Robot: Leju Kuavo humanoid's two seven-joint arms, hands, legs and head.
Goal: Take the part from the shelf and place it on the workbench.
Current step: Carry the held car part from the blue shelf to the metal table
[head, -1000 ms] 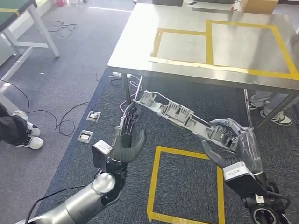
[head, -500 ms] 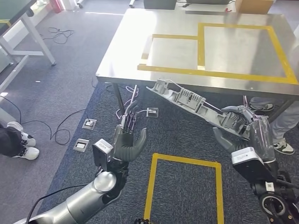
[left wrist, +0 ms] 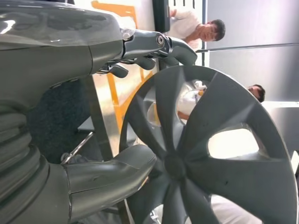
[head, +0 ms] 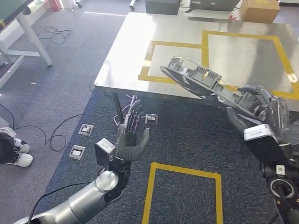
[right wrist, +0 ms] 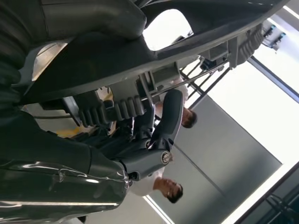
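Head view, right hand [head: 262, 109] gripping round grey part [head: 208, 84] over workbench [head: 123, 51] edge, left hand [head: 130, 140] seemingly spread, empty

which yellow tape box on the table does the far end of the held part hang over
The smaller left yellow tape rectangle on the steel table; the round grey plastic part in the right hand reaches over its near edge.

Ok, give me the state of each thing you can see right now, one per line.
Part: held at one end by the right hand, tilted, far end over the workbench edge.
Right hand: grips the part.
Left hand: raised, fingers apart, holds nothing.
Workbench: bare steel with yellow tape rectangles.
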